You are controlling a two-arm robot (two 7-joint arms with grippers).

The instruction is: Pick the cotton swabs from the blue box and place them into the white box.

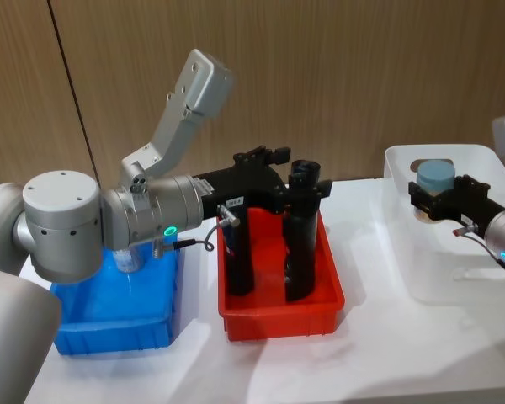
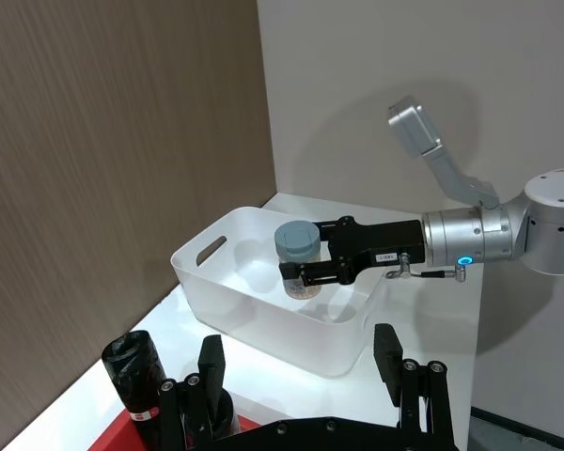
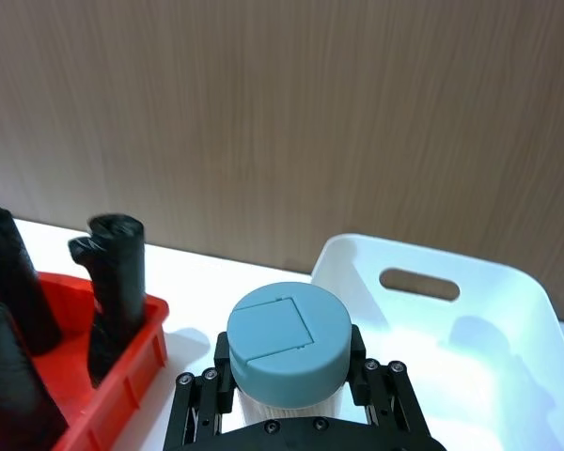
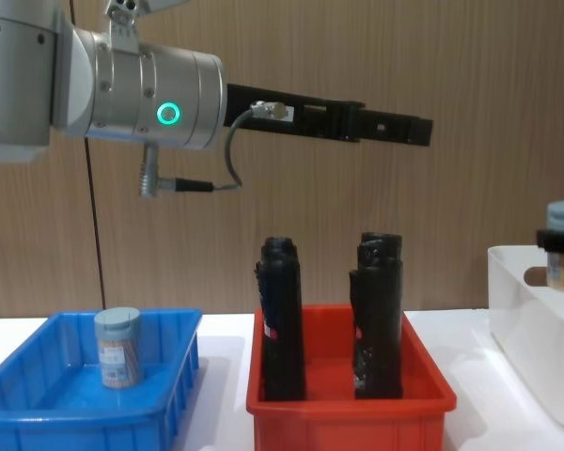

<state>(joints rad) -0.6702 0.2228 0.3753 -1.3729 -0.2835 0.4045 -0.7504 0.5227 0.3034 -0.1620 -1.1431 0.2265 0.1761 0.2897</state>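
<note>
Right now the right gripper (image 1: 435, 196) is pinching a cotton swab tub (image 1: 435, 176), its black fingers (image 3: 376, 376) pressed against either side of the clear body just below the pale blue-grey lid. The tub stands upright in the grip. It hangs over the open white box (image 1: 454, 278), toward the end with the oval handle slot, and it touches neither the walls nor the floor of the box. In the left wrist view the tan-and-white sticks show through the tub's side, with the box interior below and behind it.

The left gripper (image 4: 404, 129) reaches out level above the red bin (image 4: 348, 420), higher than the tops of the three black rolls (image 4: 282, 319) standing upright in it. Its fingers (image 2: 385, 349) are spread apart with nothing between them.

A second cotton swab tub (image 4: 119, 348) stands upright inside the blue box (image 4: 38, 413), toward the back of it, apart from the walls. The blue box sits at the left of the white table (image 1: 404, 362), the red bin is in the middle just beside it, and the white box is at the right, a little apart from the red bin.
</note>
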